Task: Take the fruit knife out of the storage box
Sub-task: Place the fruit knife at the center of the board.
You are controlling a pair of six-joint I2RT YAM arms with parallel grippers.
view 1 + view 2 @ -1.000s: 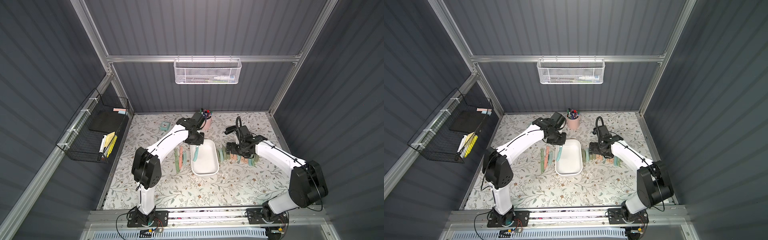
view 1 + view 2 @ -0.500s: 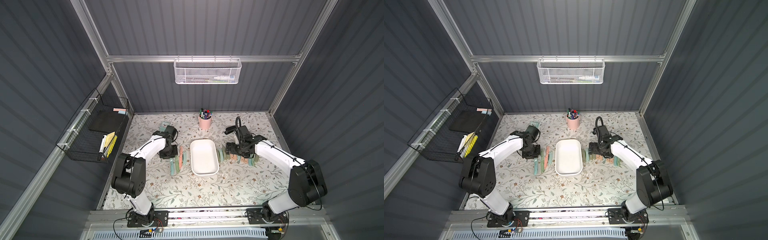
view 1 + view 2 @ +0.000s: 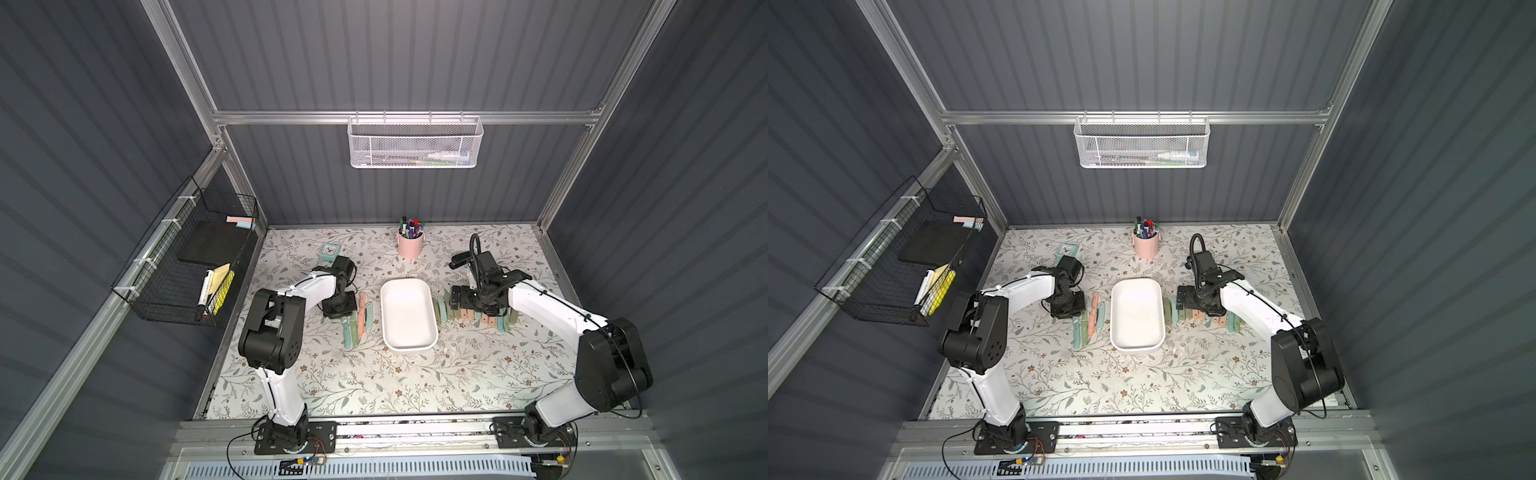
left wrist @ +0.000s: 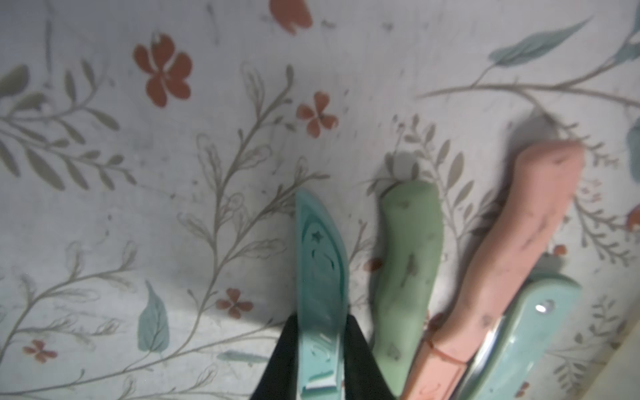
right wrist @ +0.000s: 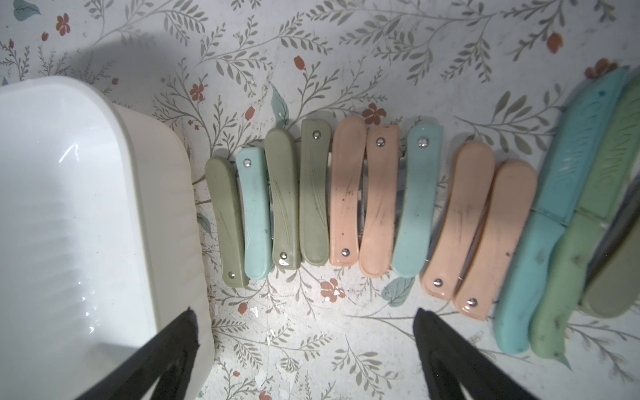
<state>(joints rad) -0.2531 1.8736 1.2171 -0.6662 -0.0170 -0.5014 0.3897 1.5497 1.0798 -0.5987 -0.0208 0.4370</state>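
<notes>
Swung leftward off the storage box, the left pincer now sits low over the worktop just left of the box, in both top views hiding its own tips. Only the left wrist view shows its jaws closed tight on the teal fruit knife, outside the box, just beside a green knife and a pink knife. Only the right wrist view shows the right pincer spread wide, gripping nothing, above the row of folded knives right of the box, one finger over its rim.
</notes>
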